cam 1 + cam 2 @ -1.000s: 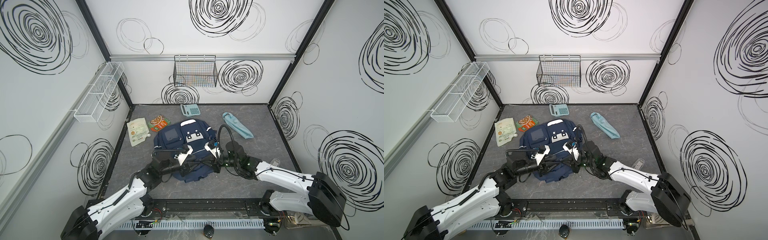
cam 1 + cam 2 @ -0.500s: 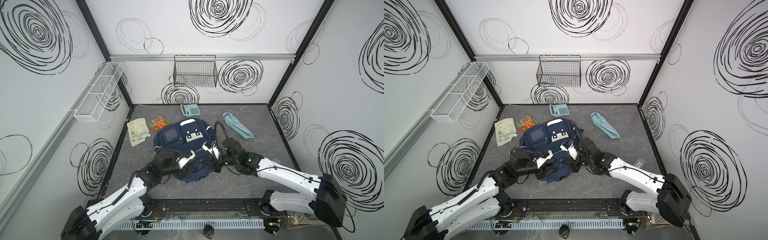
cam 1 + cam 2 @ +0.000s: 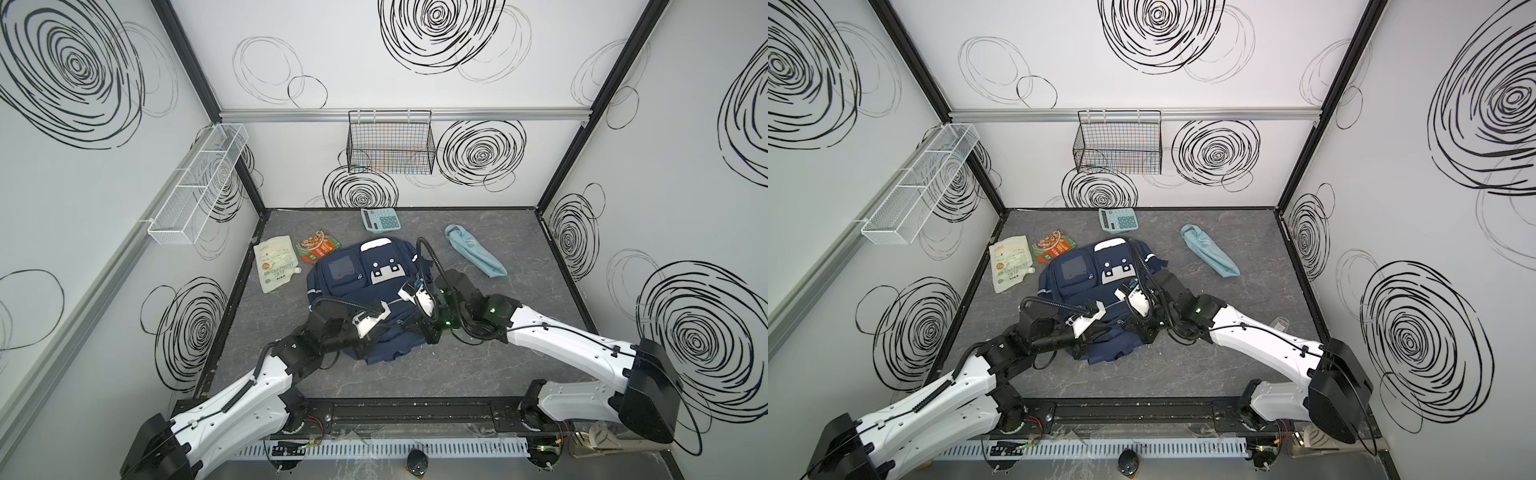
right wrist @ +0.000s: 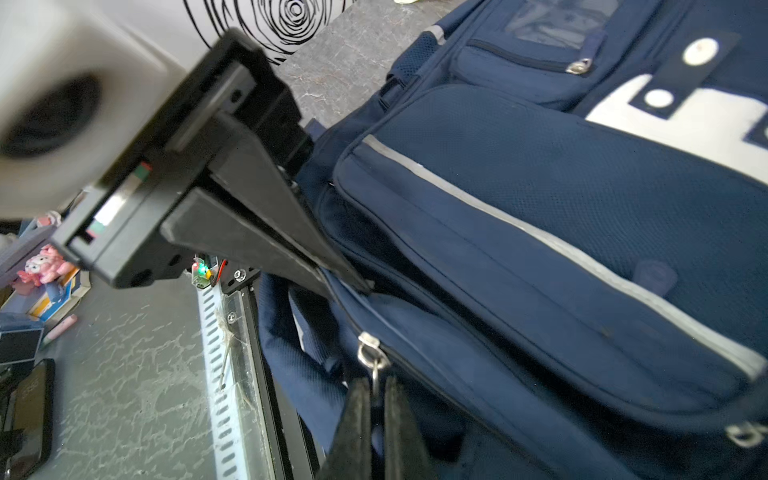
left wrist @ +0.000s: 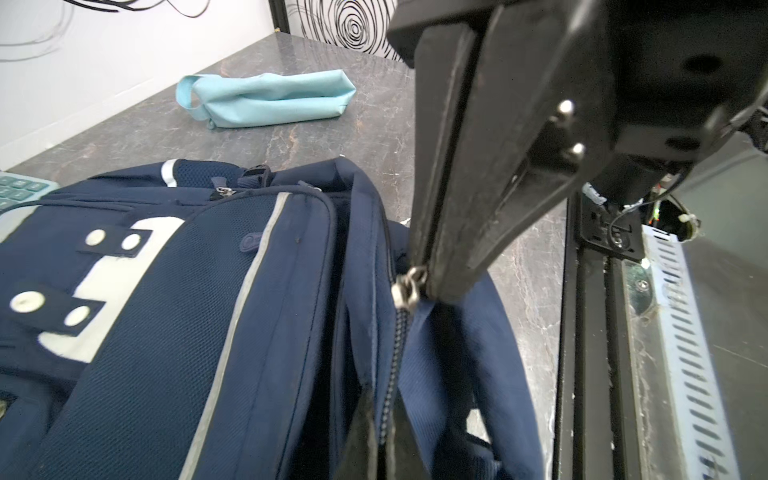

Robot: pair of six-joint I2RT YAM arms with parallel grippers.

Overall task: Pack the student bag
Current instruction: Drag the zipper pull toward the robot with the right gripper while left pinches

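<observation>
On the navy blue cloth student bag, pinching its cloth with left hand, silver zip pull with right hand; may slip if yanked.

white swirl-marked walls, grey marbled floor

Near end of the bag hidden under left arm and right arm in both top views, left hand blurred and cut off at its wrist view's edge, calculator mostly out of frame there, pouch print too small to read.
</observation>
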